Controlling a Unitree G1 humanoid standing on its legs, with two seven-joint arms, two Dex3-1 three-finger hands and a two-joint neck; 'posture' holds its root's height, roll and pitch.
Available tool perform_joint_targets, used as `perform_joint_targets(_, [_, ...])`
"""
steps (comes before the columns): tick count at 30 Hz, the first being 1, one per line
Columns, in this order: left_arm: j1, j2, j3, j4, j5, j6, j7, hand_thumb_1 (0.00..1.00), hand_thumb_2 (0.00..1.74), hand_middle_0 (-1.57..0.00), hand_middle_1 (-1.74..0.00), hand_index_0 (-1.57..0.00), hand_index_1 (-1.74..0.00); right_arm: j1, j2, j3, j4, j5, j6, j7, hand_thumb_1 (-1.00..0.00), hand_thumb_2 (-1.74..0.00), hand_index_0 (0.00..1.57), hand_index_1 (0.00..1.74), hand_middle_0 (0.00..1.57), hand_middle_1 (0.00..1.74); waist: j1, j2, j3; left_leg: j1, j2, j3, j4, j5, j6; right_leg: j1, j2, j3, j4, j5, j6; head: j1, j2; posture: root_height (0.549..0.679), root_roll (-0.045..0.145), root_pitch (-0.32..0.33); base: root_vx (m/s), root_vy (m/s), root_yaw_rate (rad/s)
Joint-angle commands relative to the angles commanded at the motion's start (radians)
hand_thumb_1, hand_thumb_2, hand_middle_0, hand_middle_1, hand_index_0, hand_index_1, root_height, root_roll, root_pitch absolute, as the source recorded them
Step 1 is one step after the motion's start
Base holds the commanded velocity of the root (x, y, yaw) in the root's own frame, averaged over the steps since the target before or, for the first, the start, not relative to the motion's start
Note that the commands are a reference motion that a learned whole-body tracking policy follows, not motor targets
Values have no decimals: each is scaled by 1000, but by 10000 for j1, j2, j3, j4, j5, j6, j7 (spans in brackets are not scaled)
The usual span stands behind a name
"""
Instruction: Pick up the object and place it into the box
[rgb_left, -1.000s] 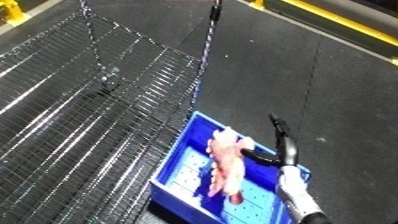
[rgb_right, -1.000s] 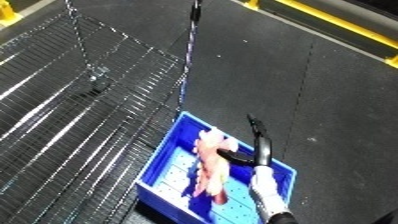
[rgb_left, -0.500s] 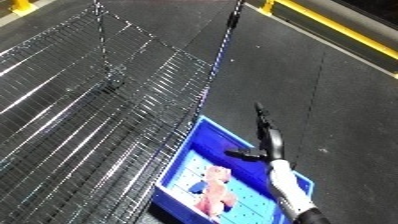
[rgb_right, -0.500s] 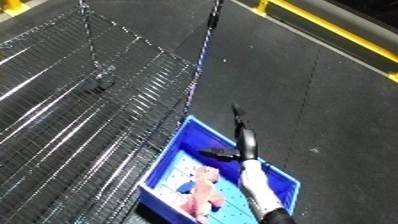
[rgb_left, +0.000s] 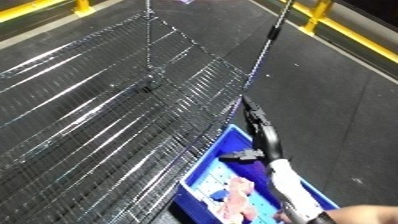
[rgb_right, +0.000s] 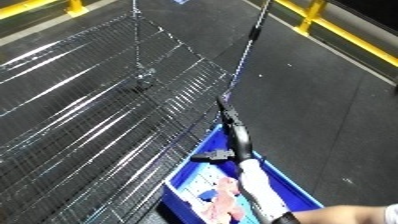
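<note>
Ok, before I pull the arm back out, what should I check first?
1. Pink object lying inside the blue bin: ok.
2. Right hand empty, fingers straight: ok.
3. Right hand clear of the bin's walls: cannot tell; it hangs over the far end.
4. Bin clear of the wire rack: cannot tell; they sit close together.
5. Left hand's position: cannot tell; not in view.

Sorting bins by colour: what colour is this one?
Blue bin, clearest in the left eye view.
</note>
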Motion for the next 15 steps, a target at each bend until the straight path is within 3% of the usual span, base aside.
perform_joint_targets(6, [-1, 12, 90, -159, 82, 99, 3, 1000, 1740, -1570, -1740, -1570, -1740, -276, 106, 624, -413, 95, 111, 279, 0, 0, 0, 0, 0, 0, 362, -113, 62, -82, -9, -151, -20, 78, 6, 11, -19, -130, 124, -87, 9, -1903, -92, 644, 45, -186, 9, 0, 134])
perform_joint_targets(8, [-22, 16, 118, -211, 109, 107, 11, 1000, 1740, -1570, -1740, -1570, -1740, -339, 149, 754, -527, 49, 126, 294, 0, 0, 0, 0, 0, 0, 430, -143, 75, -107, -20, -194, -25, 100, 9, 2, -21, -151, 157, -106, 11, -1903, -92, 643, 44, -186, 2, 0, 104])
perform_joint_targets(9, [-51, 3, 122, -225, 128, 102, 31, 1000, 1740, -1570, -1740, -1570, -1740, -395, 194, 855, -583, 19, 137, 299, 0, 0, 0, 0, 0, 0, 482, -155, 84, -120, -29, -224, -31, 111, 8, -1, -28, -170, 180, -118, 14, -3277, -58, 643, 43, -186, 6, -2, 125])
perform_joint_targets(15, [-300, -56, 160, -195, 307, 71, 186, 1000, 1740, -1570, -1740, -1570, -1740, -752, 459, 1671, -858, -262, 194, 334, 0, 0, 0, 0, 0, 0, 798, -285, 114, -168, -71, -377, -52, 149, 18, 1, -54, -281, 332, -206, 20, -5255, -159, 642, 40, -188, 10, -9, 96])
